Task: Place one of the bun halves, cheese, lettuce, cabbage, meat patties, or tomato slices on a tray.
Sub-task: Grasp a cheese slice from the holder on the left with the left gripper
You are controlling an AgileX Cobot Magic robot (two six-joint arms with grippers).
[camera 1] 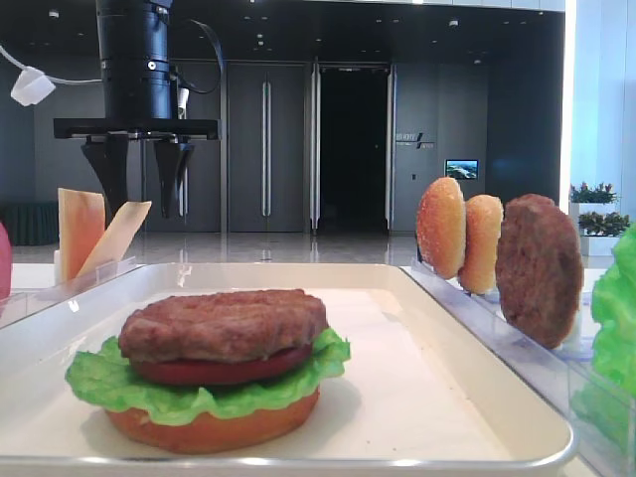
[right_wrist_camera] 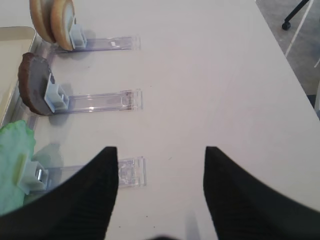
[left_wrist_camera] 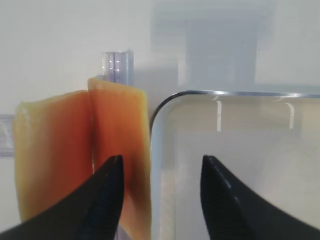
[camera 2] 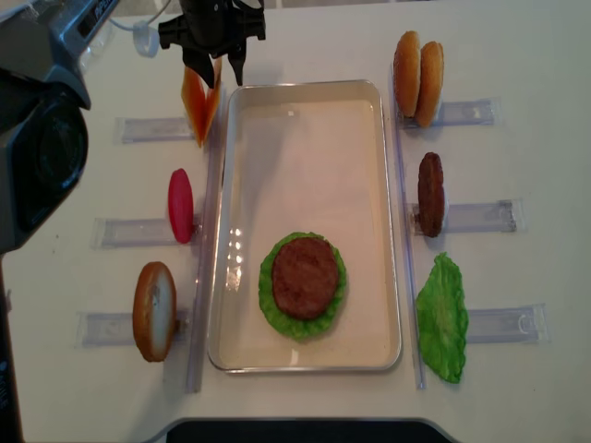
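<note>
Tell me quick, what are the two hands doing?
Left hand: open, above the cheese, holding nothing.
Right hand: open and empty, over the table.

My left pincer (camera 2: pixel 214 63) hangs over the cheese (camera 2: pixel 199 109), with its two fingers apart. The cheese slices stand up in a clear rack (camera 2: pixel 152 128) just beside the tray (camera 2: pixel 305 362) rim, so that gap is tight. Inside the tray, the far end (camera 2: pixel 305 157) is bare. The stacked burger (camera 2: pixel 303 277) fills the near end. My right pincer (right_wrist_camera: pixel 160 190) has bare counter (right_wrist_camera: pixel 225 75) ahead. To its left stand the bun halves (right_wrist_camera: pixel 52 20), a meat patty (right_wrist_camera: pixel 32 85) and lettuce (right_wrist_camera: pixel 15 165).
</note>
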